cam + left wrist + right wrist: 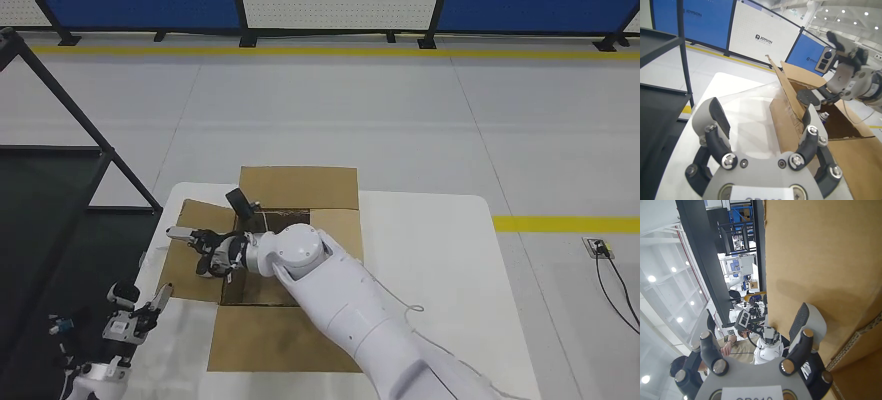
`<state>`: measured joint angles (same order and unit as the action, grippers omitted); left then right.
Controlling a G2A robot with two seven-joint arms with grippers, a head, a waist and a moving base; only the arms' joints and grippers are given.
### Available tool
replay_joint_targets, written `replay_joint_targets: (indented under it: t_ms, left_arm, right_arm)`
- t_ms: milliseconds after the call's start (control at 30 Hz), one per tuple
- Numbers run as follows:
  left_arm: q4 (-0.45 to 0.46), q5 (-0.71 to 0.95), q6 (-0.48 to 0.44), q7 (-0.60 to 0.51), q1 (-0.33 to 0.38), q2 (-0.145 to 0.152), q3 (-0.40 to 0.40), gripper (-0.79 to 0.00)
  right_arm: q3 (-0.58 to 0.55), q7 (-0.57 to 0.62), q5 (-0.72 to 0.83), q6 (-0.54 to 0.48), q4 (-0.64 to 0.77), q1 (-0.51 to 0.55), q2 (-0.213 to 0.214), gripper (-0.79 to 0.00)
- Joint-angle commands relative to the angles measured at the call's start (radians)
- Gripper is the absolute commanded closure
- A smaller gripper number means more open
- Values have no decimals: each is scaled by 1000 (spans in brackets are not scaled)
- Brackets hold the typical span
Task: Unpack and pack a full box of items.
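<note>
An open cardboard box (300, 185) stands on the white table (430, 250) with its flaps spread out. My right gripper (195, 240) is at the box's left flap (190, 268), open. In the right wrist view its fingers (800, 321) straddle the edge of that flap (819, 256). My left gripper (143, 297) hangs open by the table's left edge, holding nothing. In the left wrist view the left gripper (761, 108) faces the box's side wall (785, 128) from close by, and the right gripper (819, 68) stands open above the box. A spray can top (822, 116) shows inside the box.
A black metal shelf rack (60, 200) stands just left of the table, close to my left gripper. The near flap (280, 340) lies flat toward the table's front edge. Bare tabletop lies right of the box.
</note>
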<state>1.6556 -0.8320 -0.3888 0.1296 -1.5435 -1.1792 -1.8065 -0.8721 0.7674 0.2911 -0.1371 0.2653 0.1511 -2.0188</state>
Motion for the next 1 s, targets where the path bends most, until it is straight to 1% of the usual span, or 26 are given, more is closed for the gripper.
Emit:
replay_joint_targets:
  t_ms: [0,267,600,767,967]
  left_arm:
    - [-22,-17,16,4,17,0,6,-785]
    - [-76,-13,26,14,37,-1,9,-785]
    - [-100,-18,37,21,42,-1,4,-785]
    - [-68,-4,30,44,23,-2,-10,-785]
    - [16,-1,22,74,-30,-4,-29,-785]
  right_arm:
    - [0,3,3,-18,2,0,1,-785]
    - [-14,4,7,-89,2,-5,6,-785]
    - [-36,11,1,-103,-5,-9,12,-785]
    - [-44,11,-5,-104,-3,-9,14,-785]
    - [-55,14,-9,-107,-2,-9,17,-785]
